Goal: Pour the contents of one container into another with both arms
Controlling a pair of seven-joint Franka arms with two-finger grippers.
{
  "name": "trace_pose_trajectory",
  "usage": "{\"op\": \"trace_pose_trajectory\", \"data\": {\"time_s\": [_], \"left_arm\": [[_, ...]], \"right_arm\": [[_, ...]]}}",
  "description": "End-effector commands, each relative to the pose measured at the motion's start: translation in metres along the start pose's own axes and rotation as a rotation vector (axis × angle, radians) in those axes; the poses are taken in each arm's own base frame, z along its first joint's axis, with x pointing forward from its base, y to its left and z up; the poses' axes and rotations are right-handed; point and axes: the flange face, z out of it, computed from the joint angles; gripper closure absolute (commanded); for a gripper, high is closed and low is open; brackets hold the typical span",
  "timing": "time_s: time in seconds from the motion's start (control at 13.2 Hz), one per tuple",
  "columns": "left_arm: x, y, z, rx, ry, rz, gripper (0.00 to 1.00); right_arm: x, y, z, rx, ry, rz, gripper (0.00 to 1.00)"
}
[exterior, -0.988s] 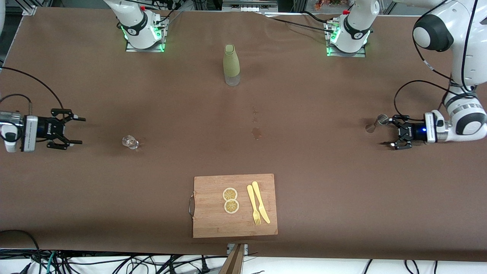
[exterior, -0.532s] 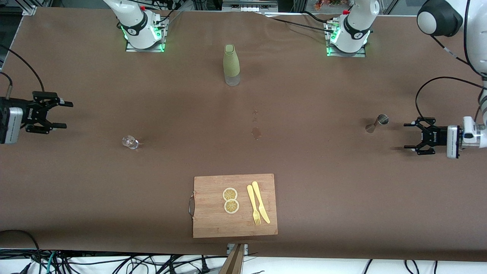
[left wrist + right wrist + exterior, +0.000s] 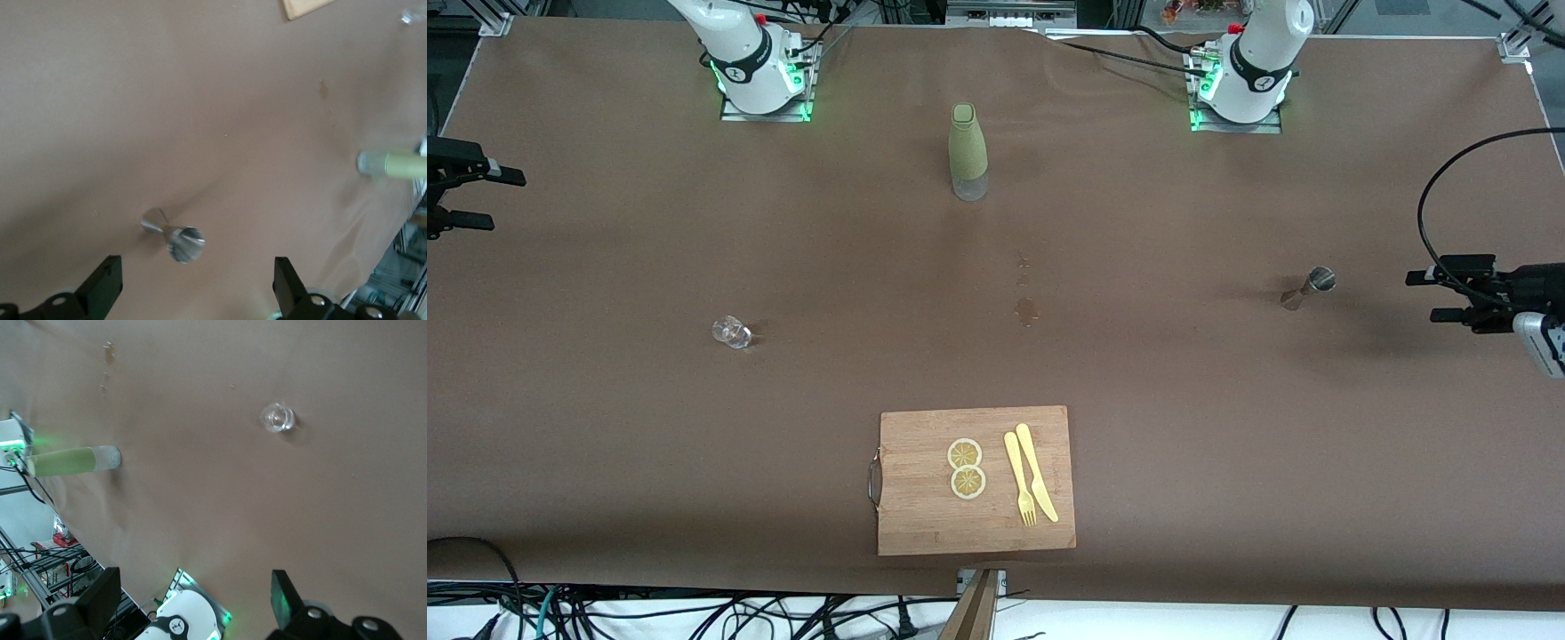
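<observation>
A small metal jigger stands toward the left arm's end of the table. A small clear glass sits toward the right arm's end. A green bottle stands upright between the two arm bases. My left gripper hangs open and empty over the table's end, apart from the jigger. Over the table's edge at the right arm's end my right gripper is open and empty, well away from the glass.
A wooden cutting board with two lemon slices, a yellow fork and a knife lies near the front edge. Wet spots mark the brown cloth at mid-table. The right arm's base shows in the right wrist view.
Both grippers have drawn outward toward their own ends of the table, the left away from the jigger, the right away from the glass. Both stayed open. No object moved.
</observation>
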Motion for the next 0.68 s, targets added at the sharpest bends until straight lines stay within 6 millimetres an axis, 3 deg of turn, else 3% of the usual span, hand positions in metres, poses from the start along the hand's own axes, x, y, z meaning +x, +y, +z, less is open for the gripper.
{"op": "trace_pose_trajectory", "data": {"time_s": [0.0,0.23,0.38,0.46,0.61], "left_arm": [[0.012,0.073,-0.015,0.144,-0.05,-0.158,0.0],[0.02,0.151,-0.031,0.288,-0.04,-0.3,0.0],[0.024,0.199,-0.032,0.414,-0.053,-0.297,0.0],[0.024,0.219,-0.035,0.451,-0.04,-0.312,0.0],[0.018,0.245,-0.044,0.459,0.014,-0.396,0.0]], "right_arm": [[0.026,-0.049,-0.002,-0.155,-0.098,0.118,0.0],[0.02,-0.083,0.008,-0.296,-0.104,0.208,0.0],[0.012,-0.109,0.035,-0.36,-0.039,0.308,0.0],[0.007,-0.121,0.044,-0.369,-0.032,0.321,0.0],[0.002,-0.128,0.051,-0.371,-0.008,0.313,0.0]]}}
